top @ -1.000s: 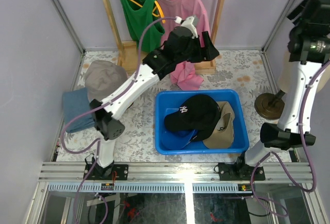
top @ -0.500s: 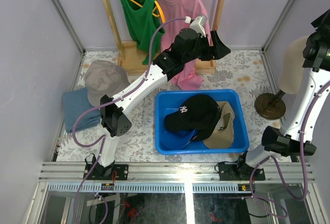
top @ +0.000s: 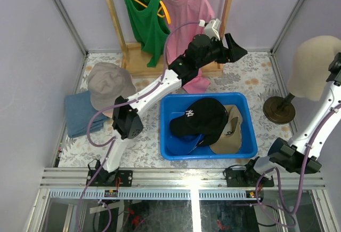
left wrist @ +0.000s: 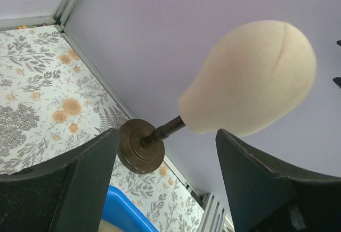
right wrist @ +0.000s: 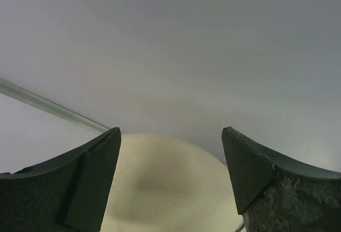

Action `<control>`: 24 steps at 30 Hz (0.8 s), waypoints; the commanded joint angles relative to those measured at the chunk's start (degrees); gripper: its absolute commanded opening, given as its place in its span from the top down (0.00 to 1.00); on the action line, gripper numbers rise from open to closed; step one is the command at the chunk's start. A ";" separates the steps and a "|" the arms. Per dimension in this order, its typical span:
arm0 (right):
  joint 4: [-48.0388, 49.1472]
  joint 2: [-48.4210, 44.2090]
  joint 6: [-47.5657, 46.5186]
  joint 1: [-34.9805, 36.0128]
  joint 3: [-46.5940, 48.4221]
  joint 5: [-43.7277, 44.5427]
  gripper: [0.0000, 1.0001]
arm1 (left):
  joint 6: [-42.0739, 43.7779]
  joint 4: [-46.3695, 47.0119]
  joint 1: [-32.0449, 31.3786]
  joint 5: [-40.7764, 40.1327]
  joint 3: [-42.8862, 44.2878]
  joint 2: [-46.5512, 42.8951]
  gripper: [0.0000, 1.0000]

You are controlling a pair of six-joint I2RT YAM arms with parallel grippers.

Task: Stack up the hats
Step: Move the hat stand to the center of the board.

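In the top view a black cap with a white logo (top: 194, 116) lies in the blue bin (top: 169, 130), overlapping a khaki cap (top: 230, 130). A grey-taupe bucket hat (top: 108, 82) rests at the left on folded blue fabric (top: 79, 113). My left gripper (top: 236, 48) hangs open and empty high over the back of the table, beyond the bin; its wrist view frames the mannequin head's brown base between the open left gripper (left wrist: 168, 133) jaws, with the head up and to the right. My right gripper (right wrist: 170, 130) is open and empty just above the head's cream crown (right wrist: 165, 189).
The mannequin head (top: 314, 66) on its round brown base (top: 278, 109) stands at the right wall. A wooden rack (top: 136, 61) with green (top: 143, 16) and pink (top: 184, 8) shirts fills the back. The right arm (top: 314, 130) runs along the right edge.
The left arm has stretched its gripper farther right and back. The right arm has drawn off to the right edge, uncovering the mannequin head in the top view.
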 commanded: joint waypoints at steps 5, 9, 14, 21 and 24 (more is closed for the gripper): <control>5.17 -0.67 11.13 -10.55 -12.58 -21.12 0.16 | -1.86 5.35 -1.63 -4.81 8.44 8.18 0.26; 8.04 -0.21 14.43 -13.80 -17.02 -28.25 0.17 | -3.52 6.70 -1.66 -5.44 10.70 11.36 0.25; 11.64 0.32 17.84 -15.48 -20.90 -36.08 0.17 | -7.46 10.30 -1.97 -7.08 10.46 14.02 0.25; 18.28 -1.13 22.12 -15.79 -29.18 -45.40 0.19 | -11.43 12.70 -2.40 -9.67 14.33 18.49 0.25; 20.78 -2.01 23.91 -15.79 -32.08 -48.34 0.20 | -11.18 12.88 -2.66 -9.75 13.64 18.45 0.25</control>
